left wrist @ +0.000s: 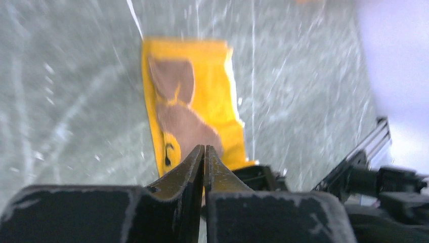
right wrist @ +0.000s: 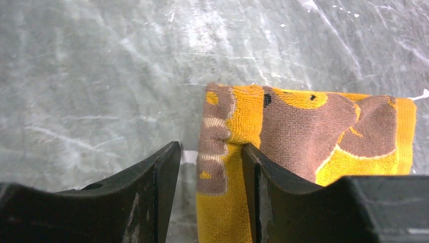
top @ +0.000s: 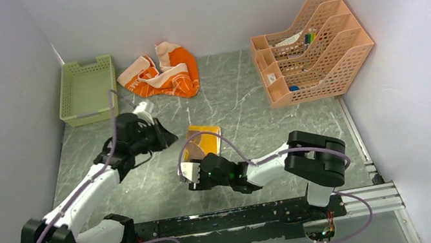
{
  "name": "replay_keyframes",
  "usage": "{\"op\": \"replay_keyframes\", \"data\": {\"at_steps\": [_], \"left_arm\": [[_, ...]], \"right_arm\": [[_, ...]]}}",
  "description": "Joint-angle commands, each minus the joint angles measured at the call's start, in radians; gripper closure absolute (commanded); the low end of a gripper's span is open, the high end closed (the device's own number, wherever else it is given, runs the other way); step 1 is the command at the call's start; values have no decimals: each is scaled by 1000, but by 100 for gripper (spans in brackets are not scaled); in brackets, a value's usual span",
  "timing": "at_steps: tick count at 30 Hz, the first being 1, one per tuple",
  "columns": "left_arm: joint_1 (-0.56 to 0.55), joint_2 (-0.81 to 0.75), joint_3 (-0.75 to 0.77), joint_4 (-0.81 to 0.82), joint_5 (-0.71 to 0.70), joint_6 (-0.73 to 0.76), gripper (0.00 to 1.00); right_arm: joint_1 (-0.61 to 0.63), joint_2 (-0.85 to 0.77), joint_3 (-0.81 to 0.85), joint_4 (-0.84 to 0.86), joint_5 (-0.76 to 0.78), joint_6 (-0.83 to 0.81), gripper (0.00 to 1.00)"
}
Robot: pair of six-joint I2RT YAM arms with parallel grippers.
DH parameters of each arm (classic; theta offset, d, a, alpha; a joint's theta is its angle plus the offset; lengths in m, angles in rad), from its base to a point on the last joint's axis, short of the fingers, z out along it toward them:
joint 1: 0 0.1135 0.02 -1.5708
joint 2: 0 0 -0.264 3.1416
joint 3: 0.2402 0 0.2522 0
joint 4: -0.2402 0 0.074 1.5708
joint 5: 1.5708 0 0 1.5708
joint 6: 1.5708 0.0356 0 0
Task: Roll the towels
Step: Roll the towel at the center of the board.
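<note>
1. Setting: a grey, marble-veined table (top: 263,107) is closed in by white walls at the far, left and right edges.
2. The mustard-yellow towel (top: 206,139) lies folded flat near the table's middle, somewhat toward the near edge.
3. The right gripper (right wrist: 210,147) has its fingers apart and straddles one end of this towel. One finger touches the cloth and a gap shows at the other, so nothing is clamped.
4. The left gripper (left wrist: 205,152) has its fingers pressed together and holds nothing. It sits just left of the towel.
5. The bright-orange towel (top: 163,74) lies crumpled at the far edge, just beside the green basket (top: 92,117) in the far-left corner. The peach file rack (top: 313,54) fills the far-right corner.
6. Risks: a pinch on one layer only would probably unfold the cloth rather than start a roll. With no second hold, the towel may slide on the smooth table. The two grippers are close enough that they may collide.
7. Room: open table lies beyond and to the right of the yellow towel. The near edge is crowded by both arms.
</note>
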Motion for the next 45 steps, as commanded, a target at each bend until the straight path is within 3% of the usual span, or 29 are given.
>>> {"op": "replay_keyframes", "data": {"at_steps": [1, 5, 15, 21, 25, 31, 37, 42, 45], "left_arm": [[84, -85, 90, -159, -10, 40, 85], [96, -144, 90, -203, 9, 22, 85], [97, -338, 35, -309, 70, -2, 85], [96, -398, -61, -247, 178, -82, 86], [95, -435, -149, -151, 250, -141, 85], [86, -429, -217, -50, 302, -157, 86], [-4, -304, -329, 265, 332, -241, 86], [-73, -123, -341, 355, 248, -229, 91], [-73, -41, -348, 356, 179, -218, 93]], "right_arm": [[-23, 81, 27, -163, 53, 89, 51], [-55, 111, 72, -246, 7, 188, 56], [-115, 77, 167, -447, -261, 412, 100], [-147, 48, 209, -484, -492, 579, 100], [-250, 72, 219, -441, -716, 701, 100], [-401, 153, 272, -409, -889, 758, 100], [-432, 295, 432, -546, -904, 717, 99], [-444, 360, 472, -571, -891, 707, 96], [-446, 349, 479, -588, -871, 683, 89]]}}
